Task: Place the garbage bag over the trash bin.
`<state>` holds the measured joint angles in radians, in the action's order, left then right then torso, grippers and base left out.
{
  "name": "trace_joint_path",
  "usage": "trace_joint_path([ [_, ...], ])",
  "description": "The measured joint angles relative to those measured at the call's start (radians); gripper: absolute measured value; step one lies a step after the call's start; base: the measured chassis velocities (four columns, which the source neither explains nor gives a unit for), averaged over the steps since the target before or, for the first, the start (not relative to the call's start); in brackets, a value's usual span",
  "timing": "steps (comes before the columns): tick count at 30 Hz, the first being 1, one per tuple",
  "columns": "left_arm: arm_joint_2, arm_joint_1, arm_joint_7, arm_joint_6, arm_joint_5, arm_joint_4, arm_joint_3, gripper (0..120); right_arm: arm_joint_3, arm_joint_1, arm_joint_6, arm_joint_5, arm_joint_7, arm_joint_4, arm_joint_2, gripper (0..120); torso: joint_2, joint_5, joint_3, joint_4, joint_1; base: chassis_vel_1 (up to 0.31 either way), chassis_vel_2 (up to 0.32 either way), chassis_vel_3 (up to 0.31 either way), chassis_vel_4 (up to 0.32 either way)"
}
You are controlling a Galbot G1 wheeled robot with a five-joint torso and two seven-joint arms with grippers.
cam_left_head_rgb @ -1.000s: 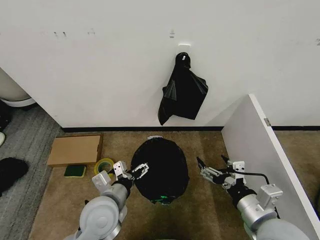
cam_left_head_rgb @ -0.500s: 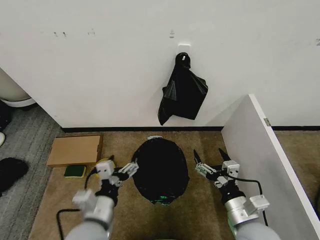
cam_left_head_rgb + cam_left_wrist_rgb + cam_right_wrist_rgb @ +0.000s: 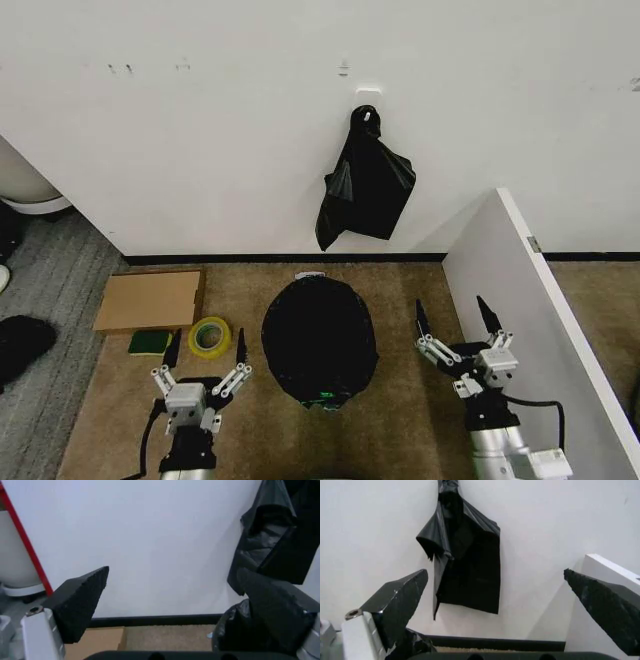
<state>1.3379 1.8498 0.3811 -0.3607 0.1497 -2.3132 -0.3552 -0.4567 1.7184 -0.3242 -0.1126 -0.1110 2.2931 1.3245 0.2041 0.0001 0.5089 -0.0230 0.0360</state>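
Bin w/ garbage bag (image 3: 319,340) centre on floor (image 3: 400,420); tape roll (image 3: 209,335), cardboard (image 3: 150,299) to its left; partition (image 3: 520,310) right; spare bag (image 3: 368,185) on wall behind.

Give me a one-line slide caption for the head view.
Garbage bag covers the trash bin; left end effector and right end effector open on either side.

blk bag bundle (image 3: 367,187) hung on wall | cardboard (image 3: 150,299) | yellow tape roll (image 3: 209,334) | green sponge (image 3: 149,343) on carpet

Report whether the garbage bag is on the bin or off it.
On: the garbage bag shrouds the whole bin, with no white showing. Both tools are open and clear of it.
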Motion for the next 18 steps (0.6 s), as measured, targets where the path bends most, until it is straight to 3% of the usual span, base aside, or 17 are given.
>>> trace_joint_path([
  [7,0.001,0.013,0.010,-0.034,-0.021,0.009,-0.035,100,0.010,0.019,-0.002,0.051,0.009,0.029,0.004,100,0.000,-0.0002,0.000,-0.0001,0.000,0.000,0.000,0.000,0.000],
  [18,-0.007,0.001,0.002,-0.050,0.011,0.024,0.028,100,0.036,0.038,0.037,0.051,-0.004,0.055,0.027,100,0.000,-0.0001,0.000,-0.0001,0.000,0.000,0.000,0.000,0.000],
])
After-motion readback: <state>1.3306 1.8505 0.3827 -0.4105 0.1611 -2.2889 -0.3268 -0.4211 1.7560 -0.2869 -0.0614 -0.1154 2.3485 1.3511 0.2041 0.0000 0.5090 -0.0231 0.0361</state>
